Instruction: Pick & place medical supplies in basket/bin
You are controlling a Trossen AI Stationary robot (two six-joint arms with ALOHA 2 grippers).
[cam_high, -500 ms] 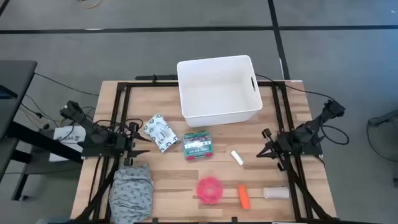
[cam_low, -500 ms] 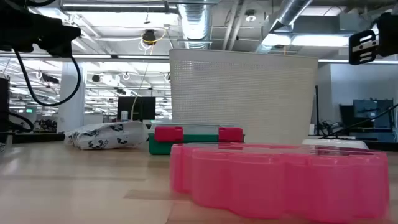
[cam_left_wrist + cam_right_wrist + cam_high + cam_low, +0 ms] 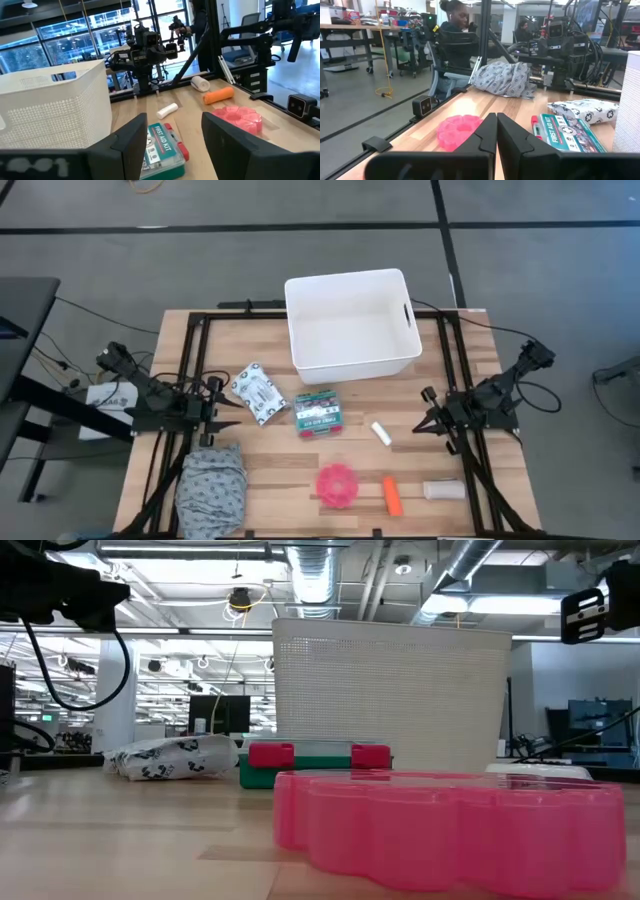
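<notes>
The white tub (image 3: 350, 323) stands at the table's far middle. In front of it lie a white packet with black print (image 3: 259, 393), a green-and-red box (image 3: 316, 413), a tiny white cylinder (image 3: 381, 432), a pink round disc (image 3: 338, 484), an orange tube (image 3: 391, 495) and a beige roll (image 3: 443, 491). My left gripper (image 3: 228, 415) waits at the left, open and empty, its fingers apart in the left wrist view (image 3: 175, 127). My right gripper (image 3: 424, 423) waits at the right, its fingers closed together in the right wrist view (image 3: 496, 131), holding nothing.
A grey patterned cloth bundle (image 3: 212, 485) lies at the near left corner. Black frame rails (image 3: 455, 370) run along the table's left, right and far sides. A person (image 3: 454, 30) sits beyond the table's left side.
</notes>
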